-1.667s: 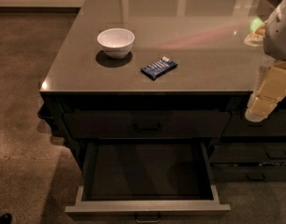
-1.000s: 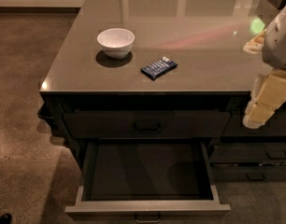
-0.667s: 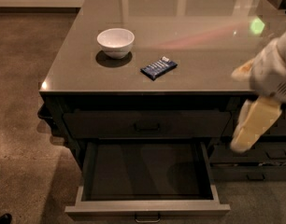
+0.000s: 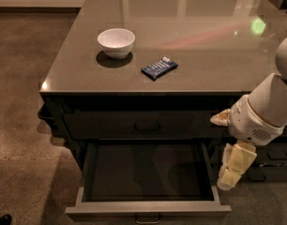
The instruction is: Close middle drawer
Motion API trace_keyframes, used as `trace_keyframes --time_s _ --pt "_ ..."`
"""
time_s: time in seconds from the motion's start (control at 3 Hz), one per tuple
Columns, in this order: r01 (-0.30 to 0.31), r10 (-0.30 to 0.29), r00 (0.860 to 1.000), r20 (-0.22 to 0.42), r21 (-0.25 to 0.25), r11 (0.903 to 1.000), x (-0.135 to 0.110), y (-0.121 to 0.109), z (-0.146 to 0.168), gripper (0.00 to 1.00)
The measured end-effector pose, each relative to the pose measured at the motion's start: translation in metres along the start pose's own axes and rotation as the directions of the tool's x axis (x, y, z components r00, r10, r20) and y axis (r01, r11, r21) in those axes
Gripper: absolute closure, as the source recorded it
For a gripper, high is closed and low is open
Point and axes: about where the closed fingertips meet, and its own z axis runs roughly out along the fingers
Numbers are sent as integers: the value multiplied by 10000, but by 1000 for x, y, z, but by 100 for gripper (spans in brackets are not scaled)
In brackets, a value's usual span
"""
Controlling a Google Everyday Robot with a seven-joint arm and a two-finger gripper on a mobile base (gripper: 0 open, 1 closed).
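Middle drawer stands pulled out at lower centre, its front running left-right. Hand hangs lower right, just beside the drawer's right wall, up-frame of the front. Grip state: cannot tell.

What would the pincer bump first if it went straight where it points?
The pincer points down beside the drawer, at its right rim: probably the floor first, perhaps that rim; depth is unclear.
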Motion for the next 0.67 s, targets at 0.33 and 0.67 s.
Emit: trace_keyframes --time_s 0.33,0.67 --pt "-46 47 10000 61 -115 9999 2 1 7 0" --pt "-201 230 9991 363 -778 9968 13 13 47 0"
